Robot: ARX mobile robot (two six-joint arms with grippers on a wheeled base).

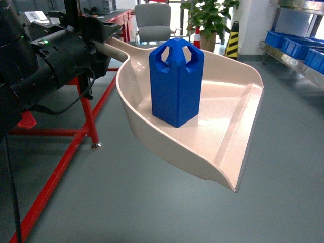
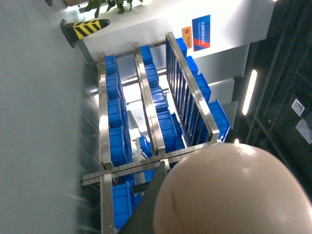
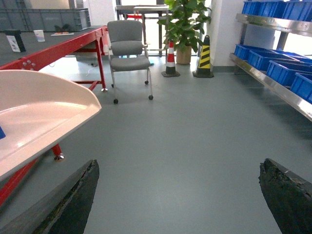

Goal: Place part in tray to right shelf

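The blue part (image 1: 176,83) stands upright in the middle of the beige tray (image 1: 228,131), which hangs level above the floor. My left gripper (image 1: 104,44) is shut on the tray's handle at the upper left of the head view. In the left wrist view the tray's rounded back (image 2: 234,195) fills the lower right, with one dark finger (image 2: 146,209) beside it. My right gripper (image 3: 178,195) is open over bare floor, with nothing between its fingers. The tray's rim (image 3: 44,107) shows at the left of the right wrist view. In the head view the right gripper is out of sight.
A steel shelf with blue crates (image 1: 298,55) runs along the right wall, and the same shelf (image 3: 273,73) shows in the right wrist view. A red-framed table (image 1: 66,152) stands at the left. A grey chair (image 3: 127,48), a plant and striped cones (image 3: 204,56) stand ahead.
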